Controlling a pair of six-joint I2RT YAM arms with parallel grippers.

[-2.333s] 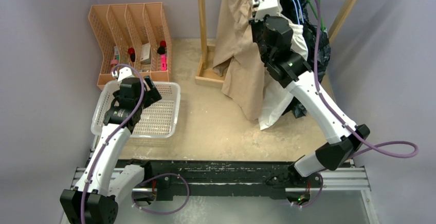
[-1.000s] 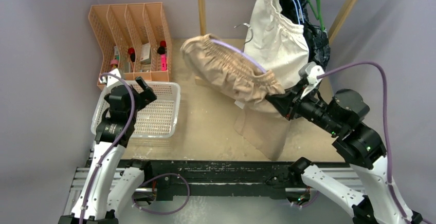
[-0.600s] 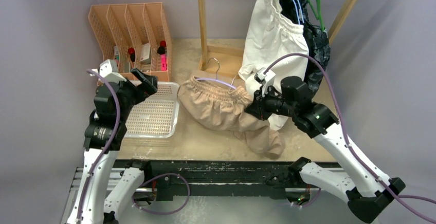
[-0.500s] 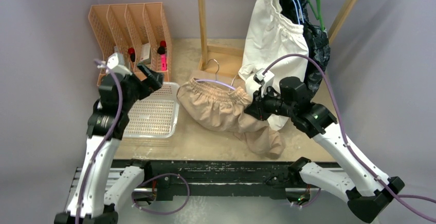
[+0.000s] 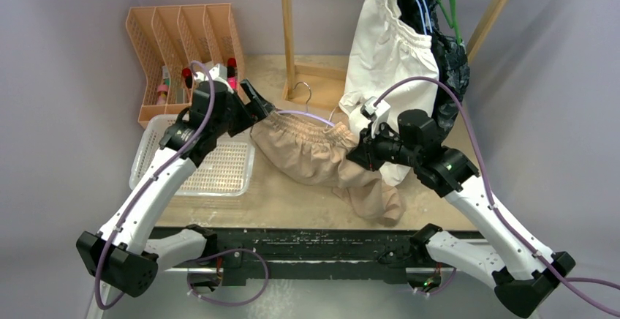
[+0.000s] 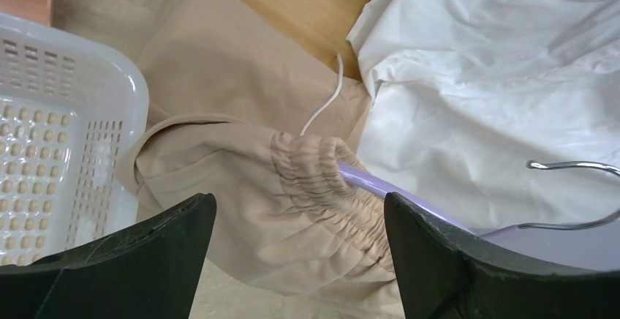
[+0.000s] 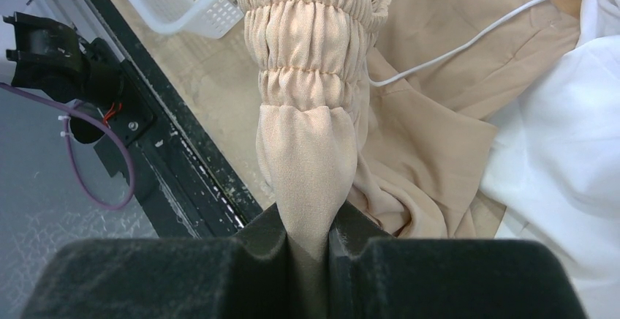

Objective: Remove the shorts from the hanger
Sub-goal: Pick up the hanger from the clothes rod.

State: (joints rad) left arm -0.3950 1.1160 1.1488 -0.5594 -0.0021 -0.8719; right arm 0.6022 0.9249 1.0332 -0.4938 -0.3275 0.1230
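The tan shorts (image 5: 314, 154) are held bunched above the table, their elastic waist still on a lilac hanger (image 5: 303, 113). My right gripper (image 5: 356, 152) is shut on the tan cloth below the waistband's right end. My left gripper (image 5: 256, 105) is open, its jaws wide apart above the left end of the waistband (image 6: 307, 187), beside the lilac hanger (image 6: 395, 191). The white shorts (image 5: 387, 48), black shorts (image 5: 439, 114) and dark patterned shorts (image 5: 455, 63) hang on the wooden rack at the back right.
A white perforated basket (image 5: 216, 165) sits left of the tan shorts, its corner in the left wrist view (image 6: 66, 136). An orange divided organiser (image 5: 186, 37) stands at the back left. The rack's wooden post (image 5: 287, 26) and base (image 5: 322, 88) stand behind.
The right gripper pulled the tan shorts with their hanger off the rack down over the table and now holds still. The left arm swung from the basket rightward to the waistband's left end.
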